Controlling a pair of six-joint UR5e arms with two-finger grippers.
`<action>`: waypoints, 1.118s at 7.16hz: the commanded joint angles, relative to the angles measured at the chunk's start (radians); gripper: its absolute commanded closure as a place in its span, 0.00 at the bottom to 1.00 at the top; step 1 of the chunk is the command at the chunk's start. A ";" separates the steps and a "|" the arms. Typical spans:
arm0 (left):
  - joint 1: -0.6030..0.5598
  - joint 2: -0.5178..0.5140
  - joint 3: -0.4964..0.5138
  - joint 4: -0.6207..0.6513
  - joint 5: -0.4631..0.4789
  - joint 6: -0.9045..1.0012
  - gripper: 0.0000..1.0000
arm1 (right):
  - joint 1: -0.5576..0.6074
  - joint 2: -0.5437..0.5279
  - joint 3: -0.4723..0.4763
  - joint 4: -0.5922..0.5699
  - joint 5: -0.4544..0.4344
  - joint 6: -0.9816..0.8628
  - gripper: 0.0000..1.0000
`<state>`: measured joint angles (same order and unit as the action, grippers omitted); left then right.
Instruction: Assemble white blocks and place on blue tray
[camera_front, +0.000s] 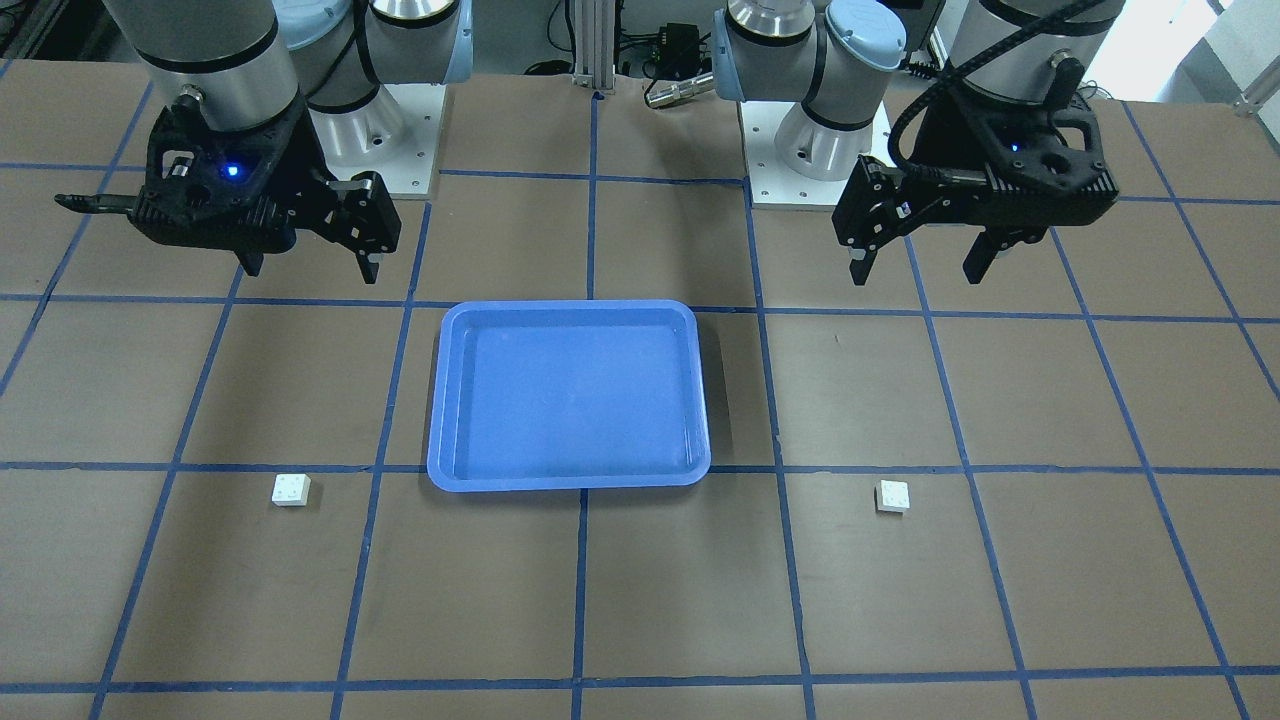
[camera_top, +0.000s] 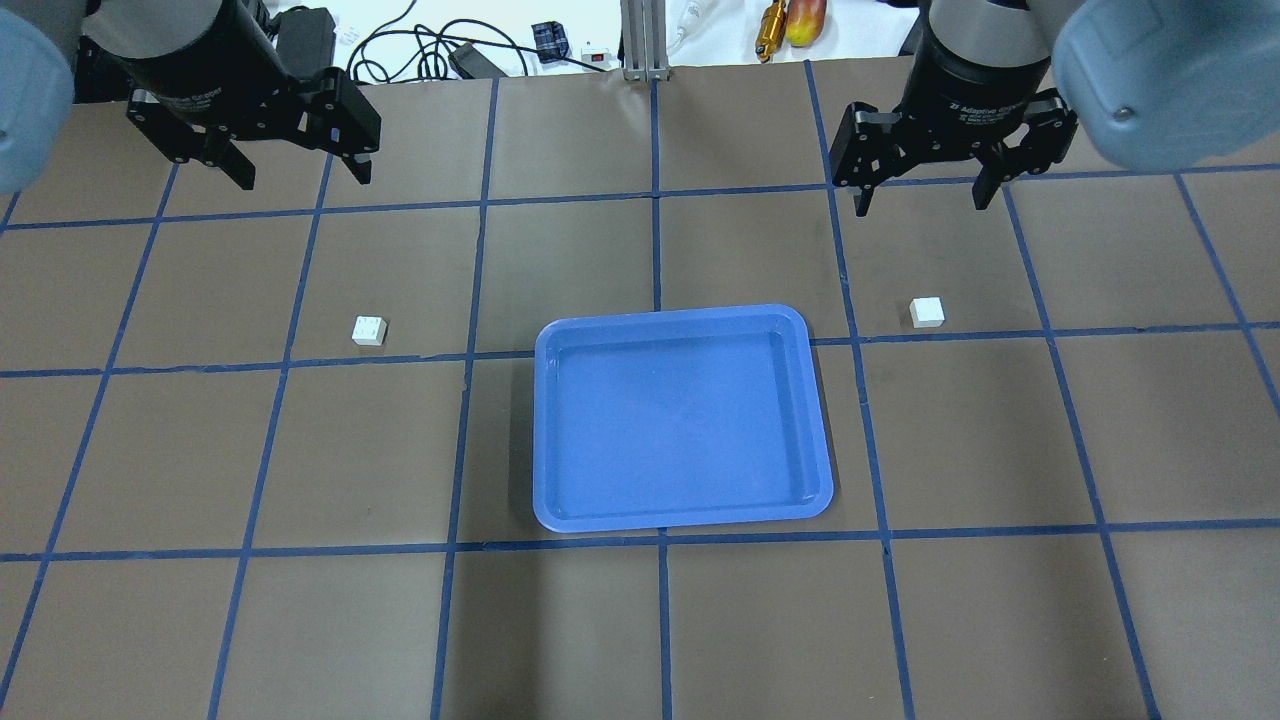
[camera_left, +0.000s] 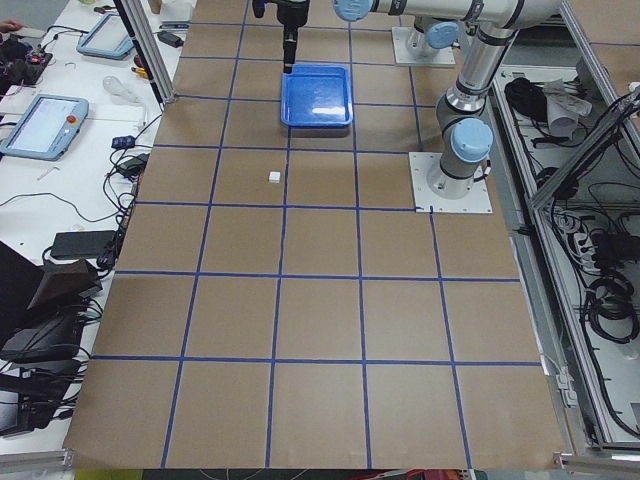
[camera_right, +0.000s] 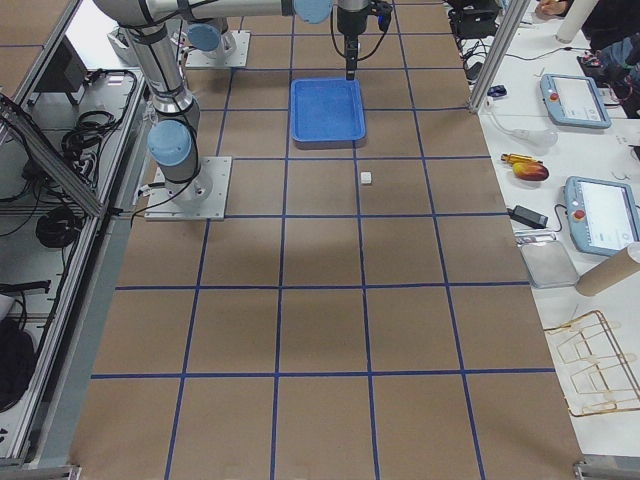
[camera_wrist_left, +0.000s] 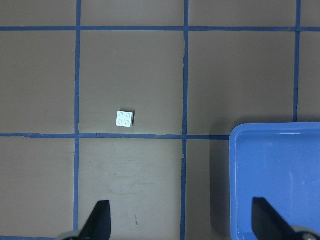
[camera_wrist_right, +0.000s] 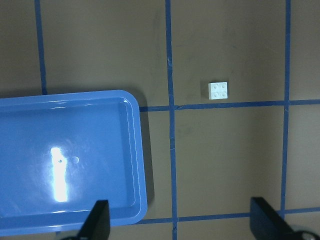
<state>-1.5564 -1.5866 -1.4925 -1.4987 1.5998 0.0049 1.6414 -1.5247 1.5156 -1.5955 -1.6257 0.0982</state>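
Overhead exterior: blue tray (camera_top: 680, 420) sits empty mid-table, with the left white block (camera_top: 369, 331) off its left side and the right white block (camera_top: 927, 312) off its right. Both the left gripper (camera_top: 300, 175) and right gripper (camera_top: 922, 200) hang wide open, holding nothing. Blocks look light, hard and tiny, so I'd pinch the flat sides.

A brown table (camera_top: 1000, 450) gridded with blue tape (camera_top: 655, 250), white benches (camera_left: 80, 190) alongside.

Table (camera_top: 200, 450), blue tray (camera_top: 680, 420), left block (camera_top: 369, 331), right block (camera_top: 927, 312)
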 joint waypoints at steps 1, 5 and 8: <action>-0.014 -0.003 -0.003 0.003 0.006 0.000 0.00 | 0.000 0.000 -0.001 -0.003 0.003 -0.002 0.00; 0.028 0.005 0.011 0.003 0.012 0.135 0.00 | 0.000 0.009 -0.017 -0.004 0.006 -0.005 0.00; 0.165 -0.143 -0.011 0.052 -0.043 0.164 0.00 | -0.008 0.073 -0.020 -0.096 0.110 -0.125 0.00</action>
<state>-1.4188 -1.6562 -1.4966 -1.4780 1.5677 0.1582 1.6343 -1.4922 1.4945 -1.6435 -1.5733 0.0576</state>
